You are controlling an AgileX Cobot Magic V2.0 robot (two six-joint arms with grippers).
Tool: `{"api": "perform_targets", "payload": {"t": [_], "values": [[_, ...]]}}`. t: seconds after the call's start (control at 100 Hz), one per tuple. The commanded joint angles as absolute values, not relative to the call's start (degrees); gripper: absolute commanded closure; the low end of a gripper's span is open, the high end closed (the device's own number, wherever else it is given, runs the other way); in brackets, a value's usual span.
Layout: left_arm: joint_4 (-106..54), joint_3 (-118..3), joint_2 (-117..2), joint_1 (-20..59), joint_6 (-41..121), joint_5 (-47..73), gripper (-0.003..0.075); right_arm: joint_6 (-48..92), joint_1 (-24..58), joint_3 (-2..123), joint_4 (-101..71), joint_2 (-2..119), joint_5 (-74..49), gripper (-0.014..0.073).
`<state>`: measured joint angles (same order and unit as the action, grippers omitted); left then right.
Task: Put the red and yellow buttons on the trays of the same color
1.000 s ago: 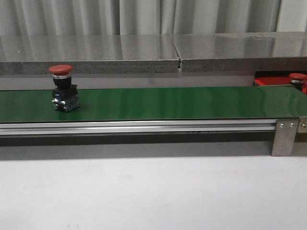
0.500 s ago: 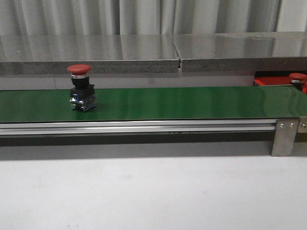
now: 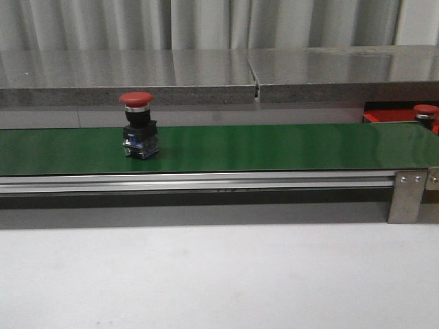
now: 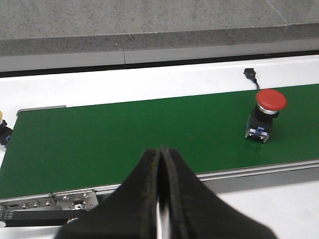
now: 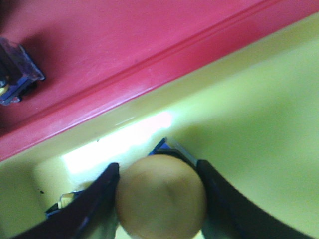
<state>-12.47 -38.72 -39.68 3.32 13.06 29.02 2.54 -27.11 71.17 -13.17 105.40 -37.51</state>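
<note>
1. The red button (image 3: 139,126) stands upright on the green conveyor belt (image 3: 274,145), left of the belt's middle in the front view, its domed cap on top and its long axis vertical.
2. In the left wrist view the same red button (image 4: 265,115) sits ahead of the left gripper (image 4: 160,189) and well off to one side, with bare belt (image 4: 124,139) between them; nothing is touching it.
3. The left gripper's jaws are pressed together, tip to tip, with nothing between them.
4. The right gripper (image 5: 158,191) is clamped on a yellow button (image 5: 160,194), its fingers (image 5: 97,199) hugging the cap from both sides, low over the yellow tray (image 5: 249,109) just beside the red tray (image 5: 124,45).
5. The left arm is likely the nearer one for the red button; it would need to spread its jaws and straddle the cap from the sides.
6. The red tray (image 3: 384,116) lies at the belt's far right end, well apart from the button, with another red button (image 3: 426,114) on it.
</note>
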Motion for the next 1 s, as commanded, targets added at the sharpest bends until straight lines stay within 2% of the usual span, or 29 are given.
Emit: {"api": "perform_targets", "payload": {"t": [0.0,0.04,0.12,0.35,0.71,0.99], "values": [[-13.02,-40.28,-39.65,3.62,13.0,24.77,0.0739,3.46,-26.36,72.63,-14.19,102.98,-35.64,0.0094],[-13.02,-40.28,-39.65,3.62,13.0,24.77,0.0739,3.46,-26.27,72.63,-14.19,102.91,-35.47,0.0019],[-13.02,-40.28,-39.65,3.62,13.0,24.77,0.0739,3.46,-26.28,72.63,-14.19,102.42,-34.94,-0.0045],[-13.02,-40.28,-39.65,3.62,13.0,24.77,0.0739,3.46,-26.28,72.63,-12.62,98.68,-34.35,-0.004],[-13.02,-40.28,-39.65,3.62,13.0,24.77,0.0739,5.18,-25.73,72.63,-12.62,86.45,-36.22,-0.004],[-13.02,-40.28,-39.65,3.62,13.0,24.77,0.0739,6.93,-18.89,72.92,-12.62,79.75,-39.3,-0.004]]}}
